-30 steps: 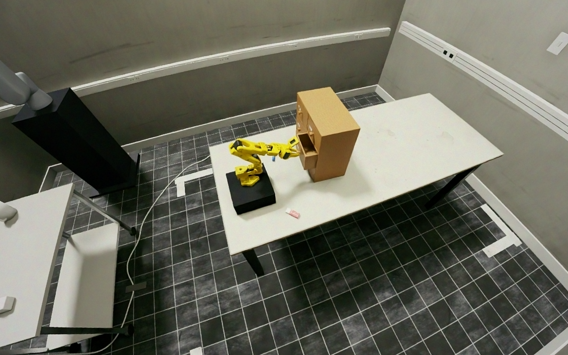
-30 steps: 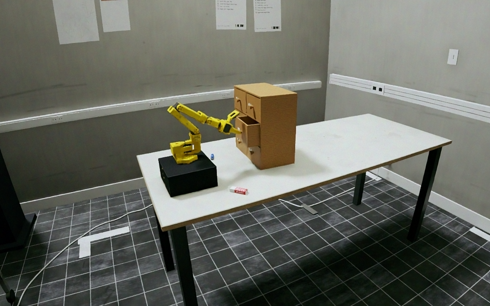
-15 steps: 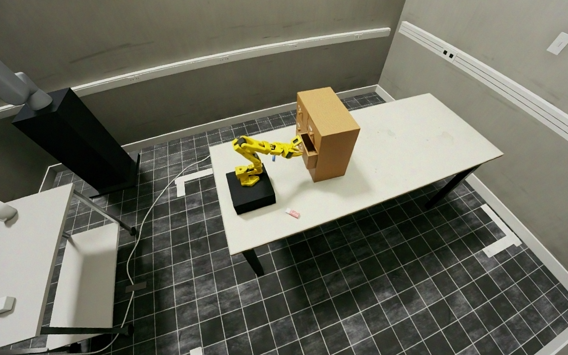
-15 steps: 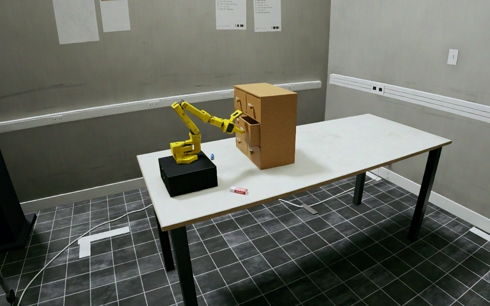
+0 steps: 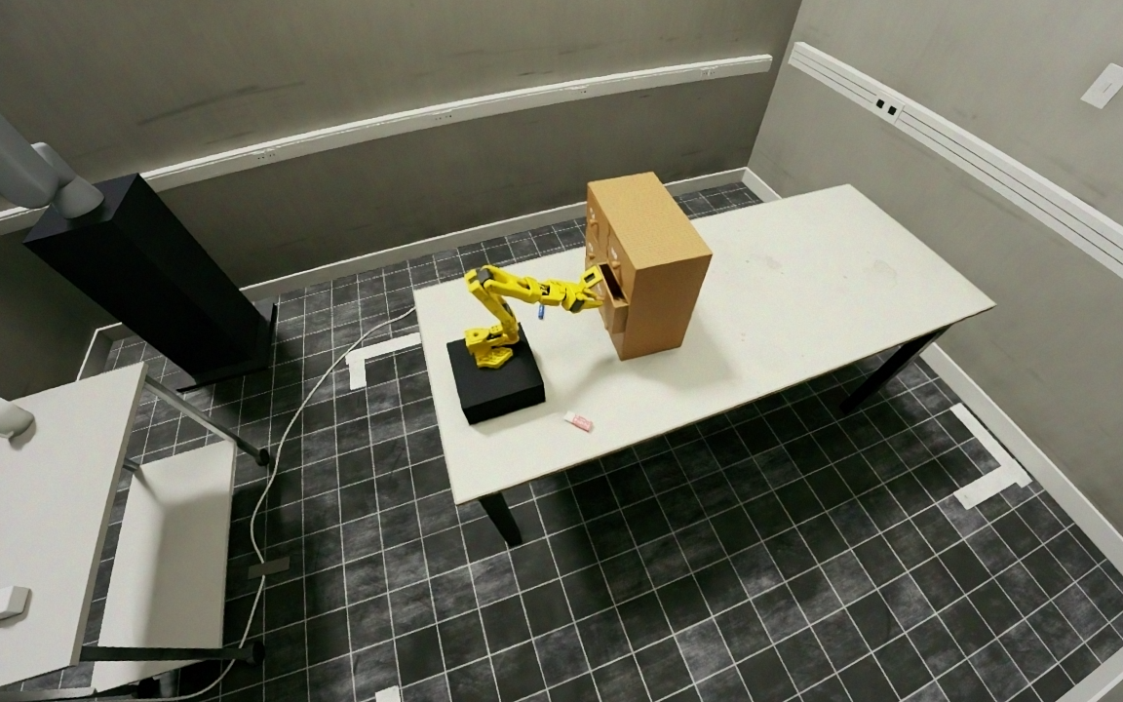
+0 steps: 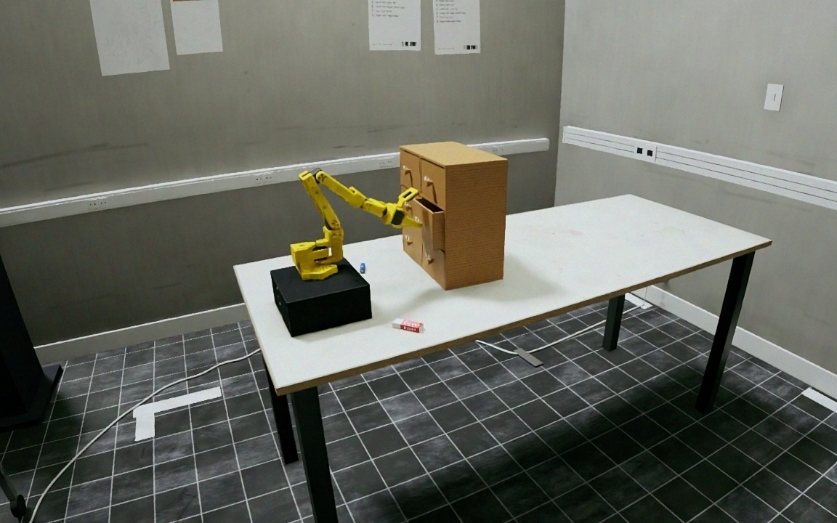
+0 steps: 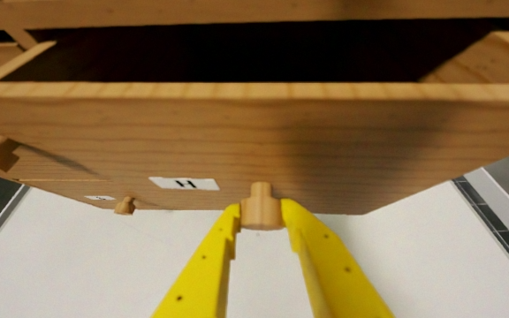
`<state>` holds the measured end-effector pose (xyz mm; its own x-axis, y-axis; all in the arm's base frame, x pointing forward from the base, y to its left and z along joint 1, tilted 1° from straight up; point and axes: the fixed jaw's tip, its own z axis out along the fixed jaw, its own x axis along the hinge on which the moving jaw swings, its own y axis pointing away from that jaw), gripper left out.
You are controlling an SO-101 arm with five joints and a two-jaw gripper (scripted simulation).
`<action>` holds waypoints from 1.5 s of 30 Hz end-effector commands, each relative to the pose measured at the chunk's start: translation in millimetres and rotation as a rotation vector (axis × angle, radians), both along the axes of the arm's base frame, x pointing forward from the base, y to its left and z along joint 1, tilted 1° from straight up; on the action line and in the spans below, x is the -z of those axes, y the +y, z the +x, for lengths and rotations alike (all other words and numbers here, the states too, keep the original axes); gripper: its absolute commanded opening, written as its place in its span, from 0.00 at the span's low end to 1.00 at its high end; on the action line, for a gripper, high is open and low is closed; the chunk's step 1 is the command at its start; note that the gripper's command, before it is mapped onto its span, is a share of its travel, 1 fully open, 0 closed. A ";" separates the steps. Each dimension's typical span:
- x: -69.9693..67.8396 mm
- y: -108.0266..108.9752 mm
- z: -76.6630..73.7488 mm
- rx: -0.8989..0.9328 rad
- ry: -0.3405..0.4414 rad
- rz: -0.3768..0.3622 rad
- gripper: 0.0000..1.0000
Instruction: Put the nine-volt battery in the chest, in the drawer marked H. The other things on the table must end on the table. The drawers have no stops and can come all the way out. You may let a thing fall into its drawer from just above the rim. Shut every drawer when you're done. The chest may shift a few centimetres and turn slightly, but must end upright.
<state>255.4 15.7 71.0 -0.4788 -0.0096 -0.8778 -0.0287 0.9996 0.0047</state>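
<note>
Gripping the knob [image 7: 261, 211] of drawer H [image 7: 254, 132] with my pincer [image 7: 261, 221], I have that drawer partly out of the chest [image 5: 657, 253], while a small blue object lies on the surface [image 6: 604, 247] near the arm's base, unpicked.

Grey walls [image 6: 278, 117] with a white rail [image 6: 148, 188], dark tiled floor [image 6: 474, 442], a black cabinet [image 5: 146, 270] standing far behind the jaws.

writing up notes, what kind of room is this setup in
Probably a lab or test room: a small yellow arm on a black box, printed sheets on bare grey walls, and tape marks on the tiled floor.
</note>
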 end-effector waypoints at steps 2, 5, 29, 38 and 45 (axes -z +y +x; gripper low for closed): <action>-0.7 -2.2 8.1 0.005 -0.007 -0.007 0.00; -0.5 -2.3 10.5 0.006 -0.007 -0.007 0.00; -0.5 -2.9 26.5 0.009 -0.007 -0.008 0.00; -0.5 -3.1 31.0 0.010 -0.007 -0.008 0.00; -0.4 -2.9 30.5 0.010 -0.006 -0.006 0.00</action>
